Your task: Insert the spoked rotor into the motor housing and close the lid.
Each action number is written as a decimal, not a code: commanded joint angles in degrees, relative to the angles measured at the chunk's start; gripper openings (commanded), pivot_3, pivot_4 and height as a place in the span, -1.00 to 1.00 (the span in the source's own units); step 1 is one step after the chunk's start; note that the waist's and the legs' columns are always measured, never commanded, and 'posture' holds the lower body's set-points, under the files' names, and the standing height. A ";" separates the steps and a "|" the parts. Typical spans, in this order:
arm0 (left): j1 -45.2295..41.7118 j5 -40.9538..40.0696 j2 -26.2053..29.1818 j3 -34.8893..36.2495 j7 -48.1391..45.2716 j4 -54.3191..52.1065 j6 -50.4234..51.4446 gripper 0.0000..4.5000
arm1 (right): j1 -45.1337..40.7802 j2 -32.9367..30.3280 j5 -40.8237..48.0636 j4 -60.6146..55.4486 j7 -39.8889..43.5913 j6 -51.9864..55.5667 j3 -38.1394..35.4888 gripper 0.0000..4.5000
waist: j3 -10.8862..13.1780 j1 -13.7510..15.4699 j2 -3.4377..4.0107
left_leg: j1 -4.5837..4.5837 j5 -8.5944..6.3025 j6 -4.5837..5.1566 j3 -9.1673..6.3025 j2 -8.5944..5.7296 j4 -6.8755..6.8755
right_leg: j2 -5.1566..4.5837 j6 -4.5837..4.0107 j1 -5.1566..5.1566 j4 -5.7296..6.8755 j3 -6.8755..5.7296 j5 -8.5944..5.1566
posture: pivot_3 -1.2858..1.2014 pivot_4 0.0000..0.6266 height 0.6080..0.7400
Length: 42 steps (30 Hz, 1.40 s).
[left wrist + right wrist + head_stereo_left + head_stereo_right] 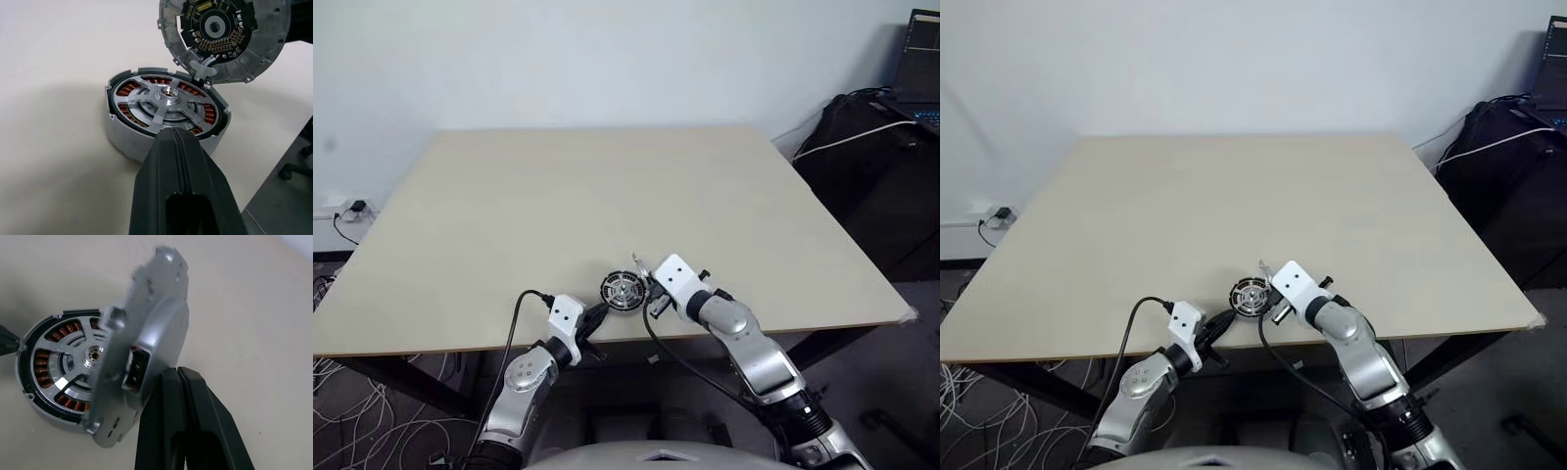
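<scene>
Fingers of your left hand (178, 134) are pressed together against the near side of the housing (166, 115), rotor (164, 100) seated inside, near the worktop (607, 186) edge; your right hand (178, 374) grips the lid (144, 367) tilted just above.

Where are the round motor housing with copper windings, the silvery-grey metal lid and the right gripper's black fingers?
Motor housing (167, 110): left wrist view, on its silver spoked face.
Lid (266, 46): left wrist view, on its grey rim.
Right gripper (178, 374): right wrist view, at its fingertips.
</scene>
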 commanded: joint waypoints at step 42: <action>0.66 -0.42 0.67 0.61 0.01 -3.64 -1.36 -1.00 | -8.67 2.57 11.09 9.43 14.55 -6.96 -3.52 0.99 | 0.04 0.05 0.07 | -0.01 -0.01 -0.01 0.00 -0.02 -0.08 | -0.06 -0.21 -0.04 -0.01 -0.01 0.05 | 0.03 -1.00 1.00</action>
